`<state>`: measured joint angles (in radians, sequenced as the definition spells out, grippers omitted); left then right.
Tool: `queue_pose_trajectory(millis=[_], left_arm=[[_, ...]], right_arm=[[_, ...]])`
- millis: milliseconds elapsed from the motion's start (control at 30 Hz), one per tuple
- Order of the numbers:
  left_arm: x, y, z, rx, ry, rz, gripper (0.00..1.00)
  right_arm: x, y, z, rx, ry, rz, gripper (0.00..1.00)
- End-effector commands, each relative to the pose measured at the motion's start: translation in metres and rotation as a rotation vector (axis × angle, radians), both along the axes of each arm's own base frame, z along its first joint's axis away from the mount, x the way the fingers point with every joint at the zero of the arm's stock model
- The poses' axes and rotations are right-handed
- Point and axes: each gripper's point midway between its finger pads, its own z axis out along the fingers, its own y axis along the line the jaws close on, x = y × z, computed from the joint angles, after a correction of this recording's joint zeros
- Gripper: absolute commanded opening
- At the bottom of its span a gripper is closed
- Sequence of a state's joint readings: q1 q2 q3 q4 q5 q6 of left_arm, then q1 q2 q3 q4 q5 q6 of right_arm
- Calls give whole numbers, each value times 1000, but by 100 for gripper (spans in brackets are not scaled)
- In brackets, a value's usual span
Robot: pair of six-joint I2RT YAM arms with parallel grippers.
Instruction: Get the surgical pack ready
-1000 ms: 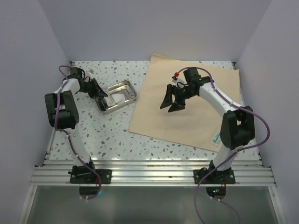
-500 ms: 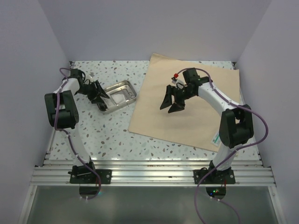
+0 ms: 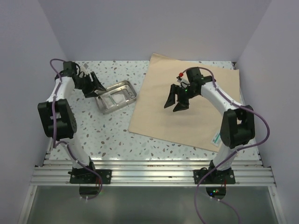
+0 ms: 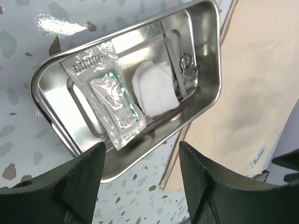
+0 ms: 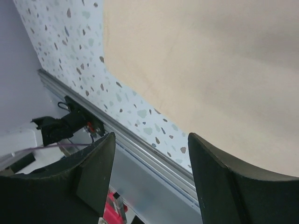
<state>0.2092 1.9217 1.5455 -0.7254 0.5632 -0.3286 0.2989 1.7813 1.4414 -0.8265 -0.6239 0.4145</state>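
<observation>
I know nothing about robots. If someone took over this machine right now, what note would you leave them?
Left gripper: jaws open, empty, by the left end of the tray.
Right gripper: jaws open, empty, above the sheet.
Tray: on the table, just left of the sheet; it holds gauze, a sealed packet and a metal instrument.
Sheet: spread flat, a small packet on its lower right corner.
Done: tray loaded.
Left: probably move the tray onto the sheet, then fold the sheet around it.
</observation>
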Motion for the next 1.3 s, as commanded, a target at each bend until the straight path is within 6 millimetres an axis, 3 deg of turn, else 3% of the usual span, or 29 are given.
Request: queue_pose_trajectory(millis=[0,33,67,100,133,200,233,333,500,733,800,933,1100,1267], left_arm=[[-4,-3,41,18,-123,-12,68],[-5,-13,45,16,-142,-34,68],[-11,-20,49,8,-154,-52,68],[-12,-35,51,5,-176,-89,68],[-16,-45,52,-2,-184,-108,68],[-30,-65,50,-19,-185,-154,68],[-36,-85,50,-25,-198,-201,68],[-61,-130,47,-70,-207,-302,68],[-99,-182,39,-142,-214,-455,68],[-119,-197,29,-191,-194,-514,68],[-123,-205,29,-210,-189,-529,68],[-122,-210,21,-210,-164,-546,67],[-119,-215,17,-225,-146,-551,67],[-119,-215,17,-216,-145,-548,67]], right_arm=[[18,-54,13,-73,-24,-214,67],[26,-85,14,-67,-15,-321,66],[29,-101,11,-55,5,-392,66],[19,-119,-5,-62,60,-447,66],[21,-154,-9,-65,77,-552,66],[2,-184,-25,-116,124,-628,66],[-5,-205,-30,-133,144,-689,66],[-35,-238,-48,-185,201,-781,71],[-82,-259,-67,-246,313,-859,73],[-101,-311,-71,-533,334,-842,79],[-105,-318,-67,-582,341,-827,88],[-111,-317,-75,-608,362,-822,91],[-114,-305,-96,-642,370,-787,87],[-106,-305,-99,-686,344,-763,85]])
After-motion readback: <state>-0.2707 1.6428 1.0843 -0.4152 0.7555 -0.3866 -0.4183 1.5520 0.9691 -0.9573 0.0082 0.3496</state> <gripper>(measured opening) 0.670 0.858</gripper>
